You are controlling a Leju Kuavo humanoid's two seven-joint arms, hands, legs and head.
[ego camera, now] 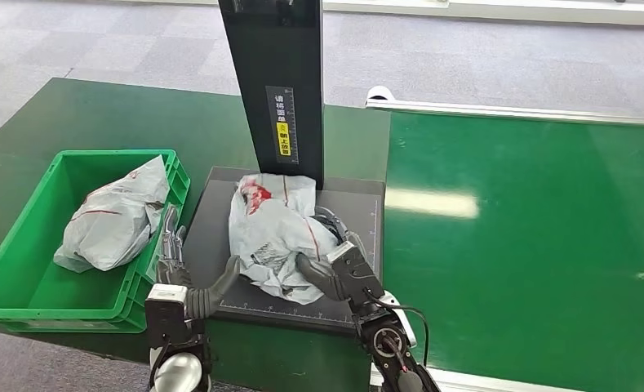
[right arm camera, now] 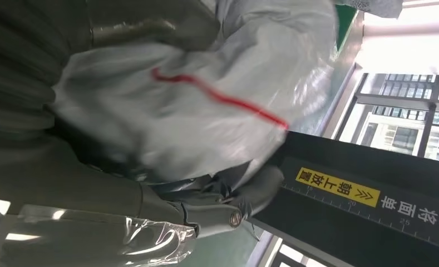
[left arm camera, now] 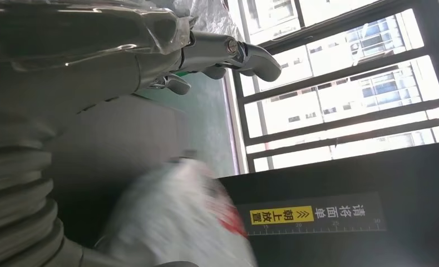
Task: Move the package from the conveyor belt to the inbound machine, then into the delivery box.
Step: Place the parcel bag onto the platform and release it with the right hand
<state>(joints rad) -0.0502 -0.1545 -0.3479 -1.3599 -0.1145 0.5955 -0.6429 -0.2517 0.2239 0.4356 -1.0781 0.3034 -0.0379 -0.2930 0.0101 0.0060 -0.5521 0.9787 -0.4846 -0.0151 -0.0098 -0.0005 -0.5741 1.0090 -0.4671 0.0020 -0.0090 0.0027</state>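
A crumpled grey-white package (ego camera: 271, 233) with red print lies on the black platform (ego camera: 212, 212) of the inbound machine, at the foot of its black column (ego camera: 273, 82). My right hand (ego camera: 335, 257) grips the package's right side, thumb on the front and fingers behind it. In the right wrist view the package (right arm camera: 195, 100) bulges between the parts of that hand (right arm camera: 150, 211). My left hand (ego camera: 175, 265) stands at the platform's left edge with its fingers (ego camera: 170, 233) spread upward beside the bin. Its thumb reaches to the package's near-left edge. The left wrist view shows the package (left arm camera: 178, 222) blurred below the left hand (left arm camera: 94, 61).
A green delivery bin (ego camera: 24, 253) stands left of the platform with another grey package (ego camera: 114, 220) inside. The green conveyor belt (ego camera: 530, 245) stretches to the right, edged by a silver rail (ego camera: 514, 112). Grey floor lies beyond.
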